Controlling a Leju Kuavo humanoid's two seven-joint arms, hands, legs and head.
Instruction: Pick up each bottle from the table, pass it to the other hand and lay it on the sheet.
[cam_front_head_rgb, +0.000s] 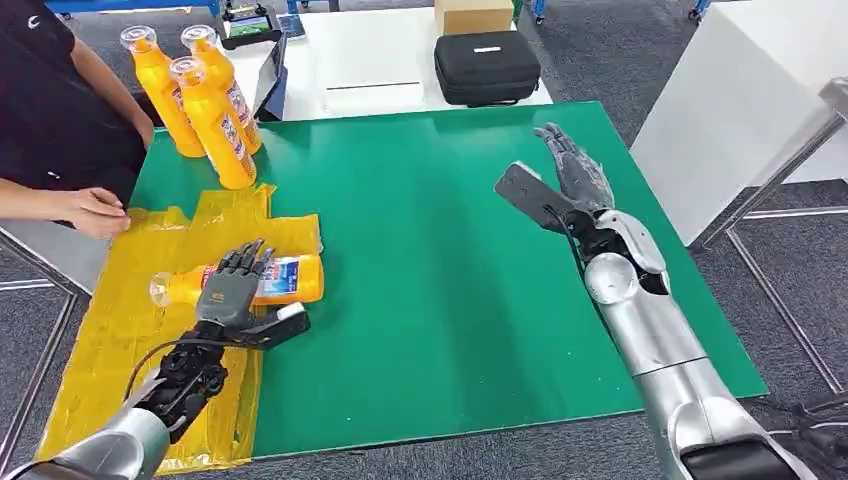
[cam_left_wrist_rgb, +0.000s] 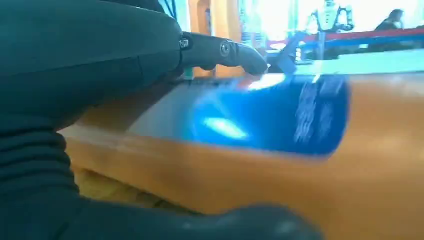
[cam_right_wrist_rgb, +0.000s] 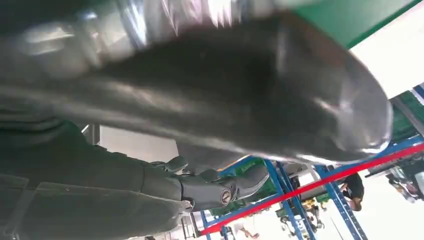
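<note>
Bottle (cam_front_head_rgb: 255, 281) lies on its side on the yellow sheet (cam_front_head_rgb: 110, 330) near its right edge, left hand (cam_front_head_rgb: 232, 290) open over it. Right hand (cam_front_head_rgb: 575, 170) hovers spread, empty, over bare green table (cam_front_head_rgb: 440, 290).

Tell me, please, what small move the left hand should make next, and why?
Probably lift off. The left hand rests over the bottle, which already lies on its side on the yellow sheet. Three bottles wait upright, and the right hand hovers empty.
</note>
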